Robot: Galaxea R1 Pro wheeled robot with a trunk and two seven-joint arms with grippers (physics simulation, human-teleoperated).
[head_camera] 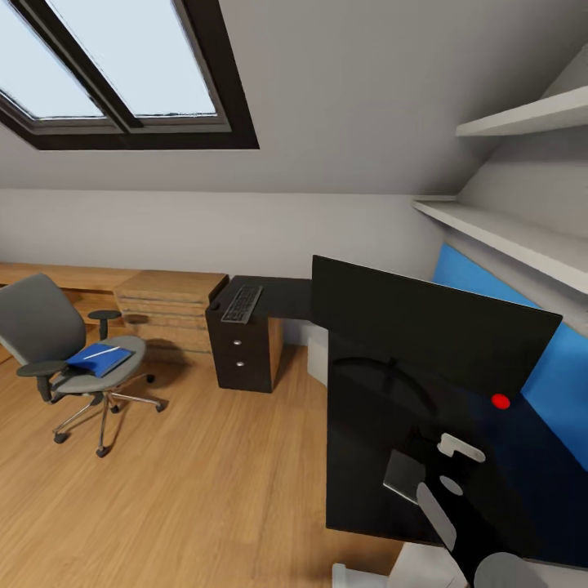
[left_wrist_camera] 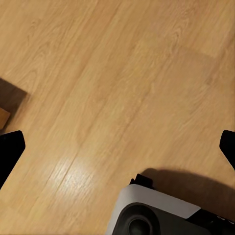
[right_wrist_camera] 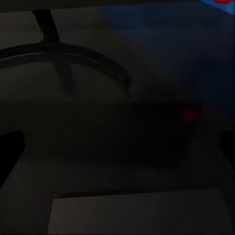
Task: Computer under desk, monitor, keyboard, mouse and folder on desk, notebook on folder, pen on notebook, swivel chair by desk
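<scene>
Monitor (head_camera: 433,327) upright on the glossy black counter (head_camera: 367,490), red light (head_camera: 501,401) at its lower corner, curved stand (head_camera: 384,371) mirrored in the top, blue back panel (head_camera: 563,384) behind. Keyboard (head_camera: 242,303) flat on the counter's far wing, above a dark drawer unit (head_camera: 241,355), well apart from the monitor. Chair (head_camera: 69,351) out on the wood floor (head_camera: 188,490), away from the counter, beside low light-wood cabinets (head_camera: 167,306). Folder (head_camera: 98,359) flat on the seat, pen (head_camera: 106,352) lying on top of it.

Right end effector (head_camera: 445,469) low over the counter in front of the monitor; in its wrist view, fingertips (right_wrist_camera: 11,152) spread apart, nothing between, stand (right_wrist_camera: 68,56) ahead. Left end effector (left_wrist_camera: 117,147) aimed down at the floor (left_wrist_camera: 112,73), fingertips (left_wrist_camera: 10,149) apart and empty, robot base (left_wrist_camera: 156,210) beneath.
</scene>
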